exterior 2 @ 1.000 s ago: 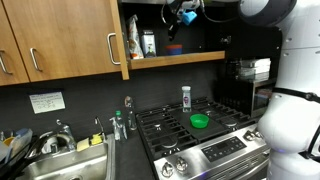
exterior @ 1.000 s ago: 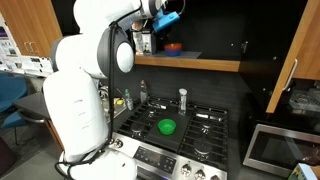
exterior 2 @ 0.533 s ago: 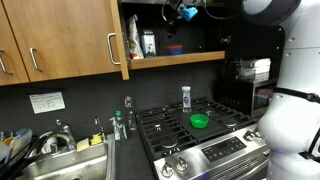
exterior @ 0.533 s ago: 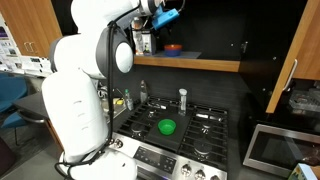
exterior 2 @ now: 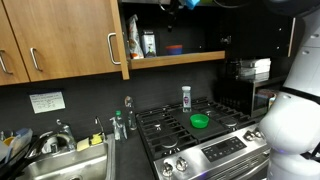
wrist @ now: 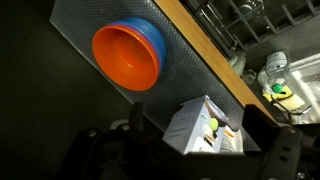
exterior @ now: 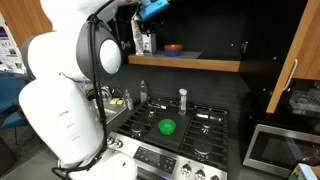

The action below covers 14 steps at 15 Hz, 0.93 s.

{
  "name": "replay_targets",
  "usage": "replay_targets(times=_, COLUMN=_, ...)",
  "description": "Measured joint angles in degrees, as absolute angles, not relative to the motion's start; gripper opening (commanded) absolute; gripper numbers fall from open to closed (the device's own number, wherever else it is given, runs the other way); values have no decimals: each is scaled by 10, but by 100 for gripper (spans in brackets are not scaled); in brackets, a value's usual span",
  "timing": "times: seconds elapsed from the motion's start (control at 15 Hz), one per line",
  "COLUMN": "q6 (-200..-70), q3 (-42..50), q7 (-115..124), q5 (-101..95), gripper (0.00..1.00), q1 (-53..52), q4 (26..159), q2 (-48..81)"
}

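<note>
In an exterior view, the gripper (exterior: 152, 8) hangs above the shelf (exterior: 205, 64). The orange bowl (exterior: 173, 47) sits on the shelf, below it & slightly off to one side. In an exterior view, the bowl (exterior 2: 174, 48) is mid-shelf, w/ a carton (exterior 2: 148, 43) near it on the shelf. Wrist view: fingers (wrist: 285, 150) wide apart, nothing betw. them. We judge the bowl light, stiff, prob. slick plastic, so best pinched at the rim.

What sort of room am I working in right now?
A kitchen, probably in an office or lab: there is a gas stove, a sink beside it and wooden cabinets above.
</note>
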<state>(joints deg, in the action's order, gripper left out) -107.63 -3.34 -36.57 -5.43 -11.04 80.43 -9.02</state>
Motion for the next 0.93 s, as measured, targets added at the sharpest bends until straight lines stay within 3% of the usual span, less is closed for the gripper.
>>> replay_targets(times=0.93, q6=-1120, q3=-46, q7=-366, q5=-65, gripper=100, q1=-114, q4=1110, q2=-283)
